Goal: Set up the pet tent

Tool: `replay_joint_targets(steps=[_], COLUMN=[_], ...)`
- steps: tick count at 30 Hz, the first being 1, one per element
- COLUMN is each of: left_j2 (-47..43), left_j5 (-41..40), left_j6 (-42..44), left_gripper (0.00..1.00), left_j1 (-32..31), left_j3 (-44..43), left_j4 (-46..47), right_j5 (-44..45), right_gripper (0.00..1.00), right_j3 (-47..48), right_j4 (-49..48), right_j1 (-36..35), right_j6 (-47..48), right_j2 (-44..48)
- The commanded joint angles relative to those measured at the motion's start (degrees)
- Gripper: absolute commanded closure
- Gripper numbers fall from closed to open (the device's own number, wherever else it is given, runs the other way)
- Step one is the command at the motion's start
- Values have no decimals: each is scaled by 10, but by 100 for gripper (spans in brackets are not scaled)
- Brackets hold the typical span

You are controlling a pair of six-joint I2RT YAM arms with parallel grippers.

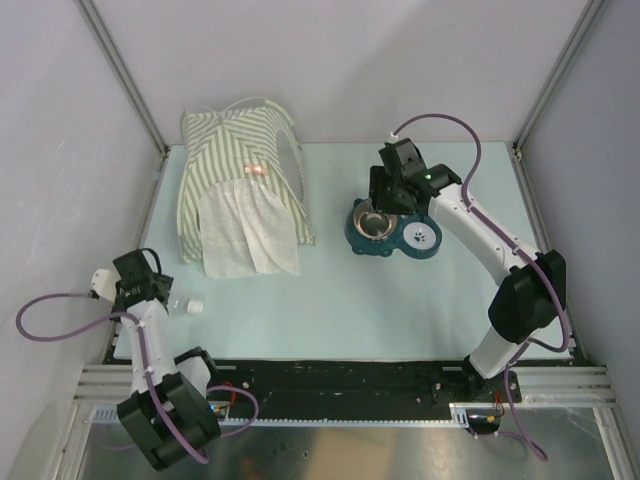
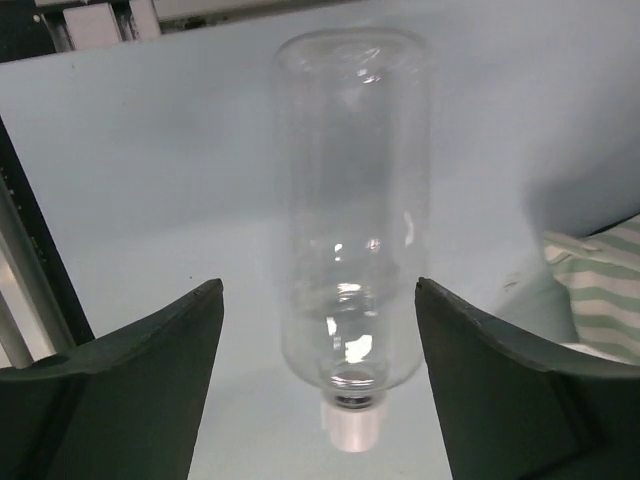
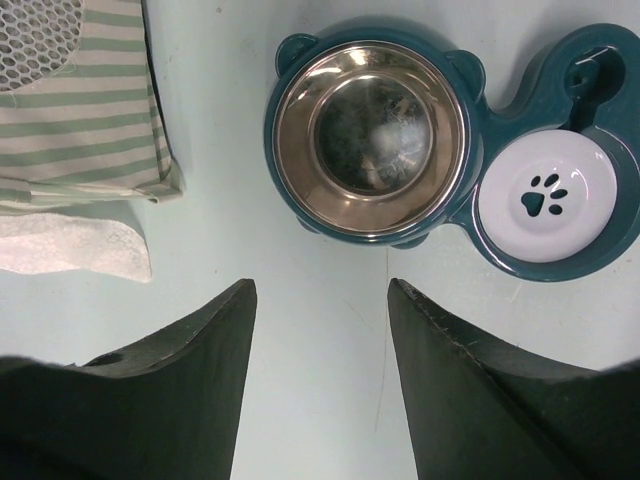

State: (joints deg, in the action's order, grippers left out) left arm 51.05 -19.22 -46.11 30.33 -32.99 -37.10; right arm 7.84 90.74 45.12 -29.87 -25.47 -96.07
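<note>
While the pet tent (image 1: 238, 170) is sitting at the far left of the bench (image 1: 330, 300), well off to the left of the right claw (image 3: 320, 290) and far ahead of the left claw (image 2: 318, 290), neither claw is touching it. Olive-grey and white stripes are running down its sides, a small pink-red mark (image 1: 256, 168) is showing high on its front, and the sheer white flap (image 1: 250, 238) is spilling from the front onto the bench. Seen from the right wrist, the grey mesh window (image 3: 35, 35) is peeking in beyond and to the left of that claw's left finger.

The right claw is hanging over bare bench, its fingers standing apart and holding nothing. Just ahead of it a teal feeder (image 3: 622, 115) is resting flat on the bench. Its steel bowl (image 3: 370, 135) is lying straight ahead of the gap between the fingers, and its white dish (image 3: 545, 195) (the one with a dark paw print) is lying ahead and to the right.

The left claw is also standing apart, low over the near left part of the bench. A clear plastic bottle (image 2: 355, 200) is lying on its side directly in front of it, with its white cap (image 2: 352, 425) pointing back toward the claw. Bare bench is showing between the bottle and each finger, so the claw is not gripping it. A striped corner of the tent is showing past the right finger.
</note>
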Motion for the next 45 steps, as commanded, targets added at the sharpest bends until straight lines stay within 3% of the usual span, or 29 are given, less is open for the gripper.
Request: replay_joint_targets(steps=[1,5,12,20,25,32,39,45], left_j2=[17,106,186,180,119,-31,-188,-204], left_j5=[9,28,48,48,60,98,196,339], left_j6=[-3,-9,-22,-11,16,88,135,227], left_gripper=[13,2,1,26,32,34,33,33], left_j1=[-3,-3,-3,-4,-10,-68,-102,-109], left_j3=[32,24,-15,-17,-6,0,-27,-97], left_j4=[6,33,70,72,72,62,-1,-16], right_j5=[-3,-2,-1,8,-7,-77,-242,-395], right_gripper=[40,40,41,41,41,41,40,40], right_j3=[-9,-16,-29,-48,-43,-29,-22,-6], right_j4=[-14,-14,-12,-13,-16,-28,-76,-133], right_j1=[2,2,2,3,3,2,3,1], right_j6=[1,3,3,2,0,4,7,3], right_j2=[37,51,76,100,107,114,114,108])
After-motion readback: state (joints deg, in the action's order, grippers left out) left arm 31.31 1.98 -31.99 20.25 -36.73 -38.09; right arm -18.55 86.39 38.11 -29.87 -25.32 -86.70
